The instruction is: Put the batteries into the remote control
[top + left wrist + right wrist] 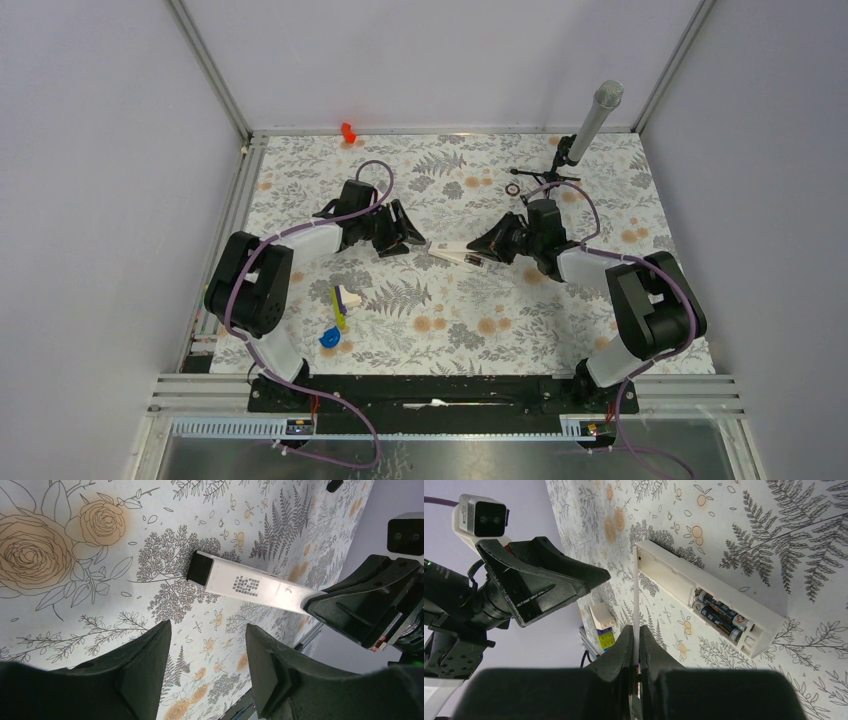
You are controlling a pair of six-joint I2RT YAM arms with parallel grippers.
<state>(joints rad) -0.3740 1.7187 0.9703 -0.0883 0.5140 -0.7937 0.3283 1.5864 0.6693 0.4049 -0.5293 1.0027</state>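
The remote control (674,575) lies flat on the floral counter (804,530) between the 2 arms, its compartment uncovered, with 2 batteries (719,612) seated side by side inside. The right claw (639,635) is pinched on a thin white panel (638,595), seen edge-on. The left claw (207,635) hovers nearby with its fingers apart, holding nothing.
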